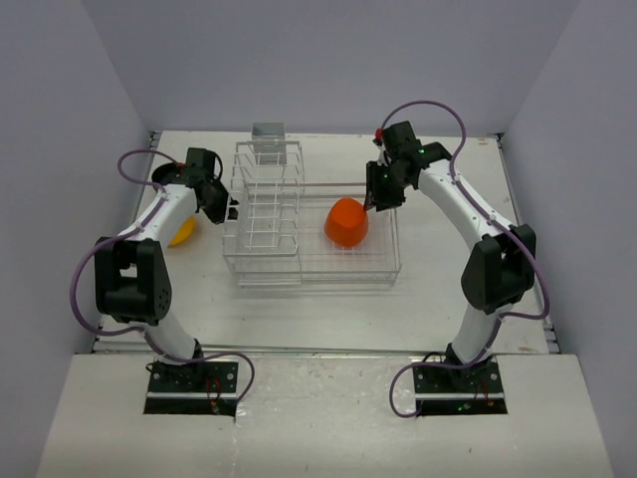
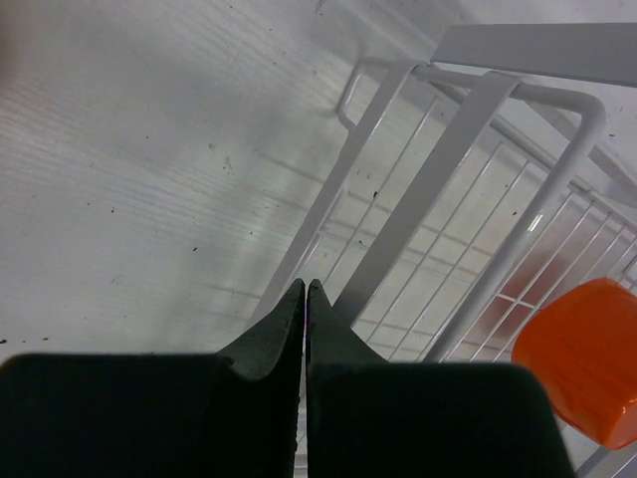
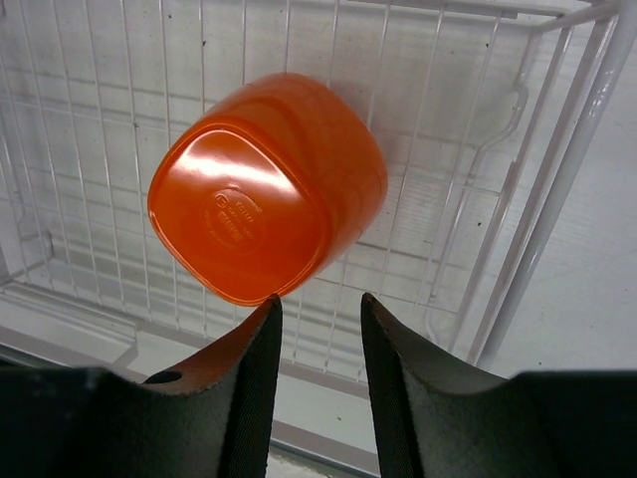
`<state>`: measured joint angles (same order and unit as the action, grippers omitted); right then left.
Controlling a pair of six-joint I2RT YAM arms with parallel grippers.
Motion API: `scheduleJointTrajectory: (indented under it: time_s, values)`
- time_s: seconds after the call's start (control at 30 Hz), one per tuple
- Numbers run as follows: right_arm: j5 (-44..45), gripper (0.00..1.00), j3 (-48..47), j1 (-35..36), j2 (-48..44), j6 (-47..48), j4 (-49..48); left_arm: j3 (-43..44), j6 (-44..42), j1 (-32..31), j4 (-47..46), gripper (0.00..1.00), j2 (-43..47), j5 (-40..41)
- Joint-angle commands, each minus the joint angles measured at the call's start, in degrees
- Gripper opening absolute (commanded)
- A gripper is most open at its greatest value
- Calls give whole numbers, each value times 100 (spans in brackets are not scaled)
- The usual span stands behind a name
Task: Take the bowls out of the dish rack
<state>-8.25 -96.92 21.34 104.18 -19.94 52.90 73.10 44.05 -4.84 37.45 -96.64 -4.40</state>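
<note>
An orange-red bowl (image 1: 346,222) lies upside down in the low basket of the white wire dish rack (image 1: 269,261). In the right wrist view its base (image 3: 239,199) faces the camera, just beyond the fingertips. My right gripper (image 1: 372,205) (image 3: 319,303) hovers at the bowl's right side, open, with nothing between its fingers. My left gripper (image 1: 232,210) (image 2: 305,285) is shut and empty, just outside the left side of the tall slotted section (image 2: 468,139). A yellow bowl (image 1: 182,232) sits on the table to the left, partly hidden by the left arm. The orange-red bowl (image 2: 587,358) also shows through the wires.
A small grey block (image 1: 269,130) stands behind the rack's tall section. The table (image 1: 328,314) is walled at the back and on both sides. The rack's wire walls (image 3: 557,179) stand close around the right gripper.
</note>
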Motion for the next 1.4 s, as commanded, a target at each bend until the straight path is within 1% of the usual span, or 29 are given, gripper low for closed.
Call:
scheduleJointTrajectory:
  time_s: [0.0, 0.27, 0.6, 0.83, 1.13, 1.37]
  values:
    - [227, 38, -11, 1, 128, 70, -61, -41, 95, -78, -203, 0, -56, -60]
    - [482, 32, -37, 1, 366, 87, -70, 29, 95, -122, -212, 0, -162, -96]
    - [465, 33, -55, 1, 278, 87, -114, 55, 33, -157, -247, 0, -267, -140]
    - [465, 33, -11, 1, 454, 79, -227, 55, 33, -166, -291, 0, -320, -210]
    - [43, 31, -432, 45, 832, 193, -289, 125, 51, -193, -291, 0, -399, -236]
    - [-325, 31, -617, 300, 1025, 201, -342, 152, 68, -210, -309, 0, -443, -263]
